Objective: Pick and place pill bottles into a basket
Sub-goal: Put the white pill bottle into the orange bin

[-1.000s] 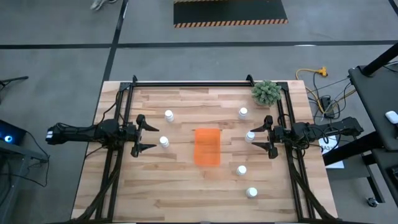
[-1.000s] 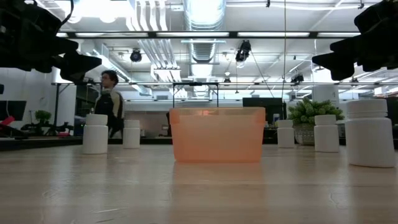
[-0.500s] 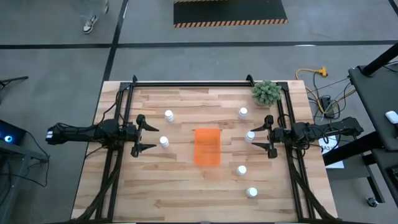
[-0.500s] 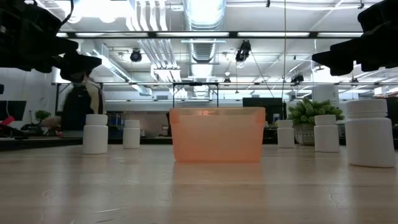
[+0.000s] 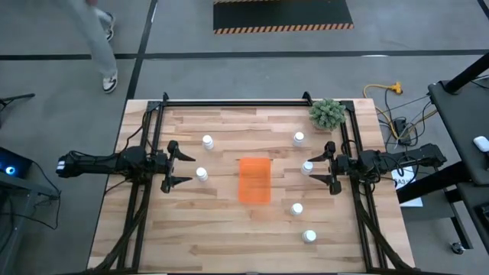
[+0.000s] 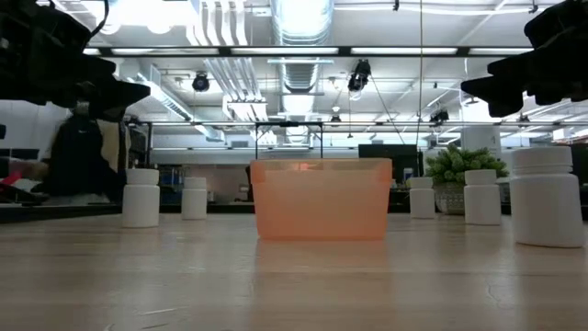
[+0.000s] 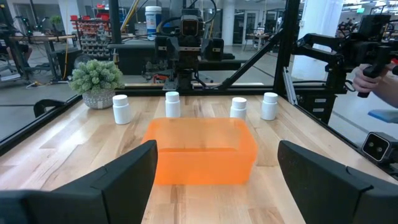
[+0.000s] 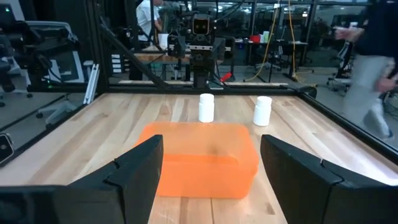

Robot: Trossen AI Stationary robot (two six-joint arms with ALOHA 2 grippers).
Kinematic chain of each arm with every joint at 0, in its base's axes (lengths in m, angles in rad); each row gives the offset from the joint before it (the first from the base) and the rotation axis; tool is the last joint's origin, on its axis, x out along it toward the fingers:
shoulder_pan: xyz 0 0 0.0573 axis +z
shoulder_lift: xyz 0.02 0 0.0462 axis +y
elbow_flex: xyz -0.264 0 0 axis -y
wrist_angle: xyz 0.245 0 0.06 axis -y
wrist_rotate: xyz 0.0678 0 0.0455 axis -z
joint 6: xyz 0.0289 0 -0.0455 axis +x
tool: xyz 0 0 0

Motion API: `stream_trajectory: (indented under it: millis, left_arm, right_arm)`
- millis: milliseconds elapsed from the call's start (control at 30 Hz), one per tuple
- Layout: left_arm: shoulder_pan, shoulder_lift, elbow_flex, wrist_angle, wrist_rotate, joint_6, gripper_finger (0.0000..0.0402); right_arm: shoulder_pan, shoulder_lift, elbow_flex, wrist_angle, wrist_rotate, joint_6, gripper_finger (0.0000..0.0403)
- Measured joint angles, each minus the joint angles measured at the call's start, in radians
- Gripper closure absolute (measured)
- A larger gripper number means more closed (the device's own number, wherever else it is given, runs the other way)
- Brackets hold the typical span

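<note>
The orange basket stands on the table's middle; it also shows in the low view. Six white pill bottles stand upright on their bases around it: two on the left and several on the right. My left gripper is open, raised above the table left of the basket, next to the nearer left bottle. My right gripper is open, raised right of the basket, over a bottle. Both point at the basket.
A green bushy plant stands at the table's far right corner. A black frame runs along the far edge and both sides. A person walks on the floor beyond the far left corner. Bare wood lies toward the near edge.
Both arms and all the bottles have kept still. A person has walked across the floor beyond the table's far left corner.
</note>
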Motion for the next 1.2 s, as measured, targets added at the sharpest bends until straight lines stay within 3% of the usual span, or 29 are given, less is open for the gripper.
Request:
stream_trajectory:
  millis: [233,533,800,1200]
  left_arm:
    - [0.000,0.000,0.000,0.000,0.000,0.000,0.0087]
    - [0.000,0.000,0.000,0.000,0.000,0.000,0.0087]
    - [0.000,0.000,0.000,0.000,0.000,0.000,0.0087]
    - [0.000,0.000,0.000,0.000,0.000,0.000,0.0087]
  right_arm:
    - [0.000,0.000,0.000,0.050,0.000,-0.001,0.0142]
    - [0.000,0.000,0.000,0.199,0.001,-0.126,0.0142]
    - [0.000,0.000,0.000,0.343,-0.005,-0.024,0.0142]
    - [0.000,0.001,0.000,0.603,-0.263,0.042,0.0142]
